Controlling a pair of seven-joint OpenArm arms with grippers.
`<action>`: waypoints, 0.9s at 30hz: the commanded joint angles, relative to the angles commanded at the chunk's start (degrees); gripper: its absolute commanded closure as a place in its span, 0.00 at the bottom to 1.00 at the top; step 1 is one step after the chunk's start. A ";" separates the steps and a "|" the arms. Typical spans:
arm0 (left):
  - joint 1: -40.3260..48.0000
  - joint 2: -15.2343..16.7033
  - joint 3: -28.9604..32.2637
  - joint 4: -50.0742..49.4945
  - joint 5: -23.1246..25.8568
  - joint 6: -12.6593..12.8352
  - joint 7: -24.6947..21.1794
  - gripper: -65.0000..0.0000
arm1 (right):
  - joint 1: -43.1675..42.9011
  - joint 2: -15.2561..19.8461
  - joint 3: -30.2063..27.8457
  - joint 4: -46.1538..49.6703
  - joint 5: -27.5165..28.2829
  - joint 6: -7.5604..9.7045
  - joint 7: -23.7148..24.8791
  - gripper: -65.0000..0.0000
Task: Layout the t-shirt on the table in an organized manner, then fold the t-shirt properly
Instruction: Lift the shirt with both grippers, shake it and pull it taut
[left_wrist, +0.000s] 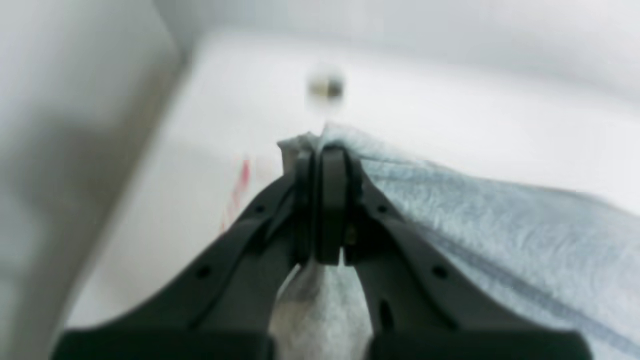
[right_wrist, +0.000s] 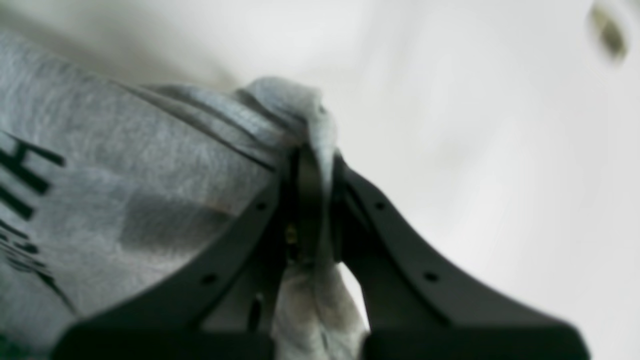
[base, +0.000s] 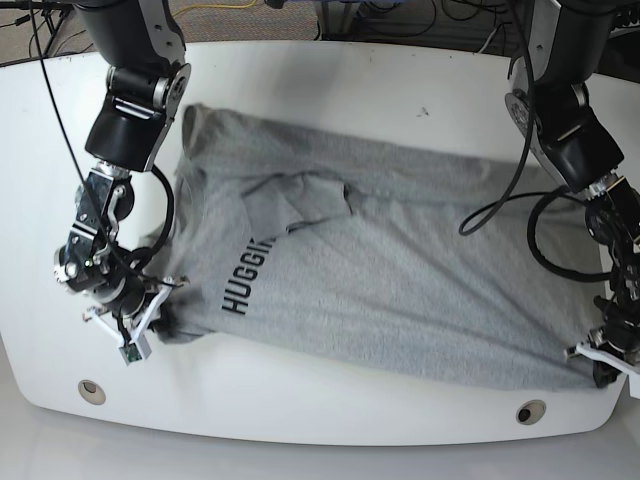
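The light grey t-shirt (base: 400, 270) lies spread across the white table (base: 330, 415), with its black lettering (base: 245, 275) toward the left. A flap is folded over near the middle top. My right gripper (base: 163, 322) is shut on the shirt's near left corner. In the right wrist view the fabric (right_wrist: 150, 165) is bunched between the shut fingers of that gripper (right_wrist: 312, 155). My left gripper (base: 600, 372) is shut on the near right corner. In the left wrist view that gripper (left_wrist: 320, 150) pinches the cloth (left_wrist: 500, 225).
Two round grommet holes sit near the table's front edge, one at the left (base: 91, 390) and one at the right (base: 530, 411). One grommet (left_wrist: 326, 87) and a red mark (left_wrist: 242, 180) lie ahead of the left gripper. Cables hang behind the table.
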 joint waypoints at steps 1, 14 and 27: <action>-1.14 0.00 0.00 0.97 0.00 0.35 0.44 1.00 | 1.23 0.35 -0.18 0.26 0.00 0.00 -0.44 1.00; -23.65 -0.18 1.32 6.59 0.18 2.46 6.59 1.00 | 29.19 6.51 -8.09 0.44 0.00 0.00 -11.52 1.00; -24.53 -0.26 5.80 6.77 -0.18 2.29 6.59 1.00 | 29.71 8.88 -5.71 10.55 0.00 0.00 -22.15 1.00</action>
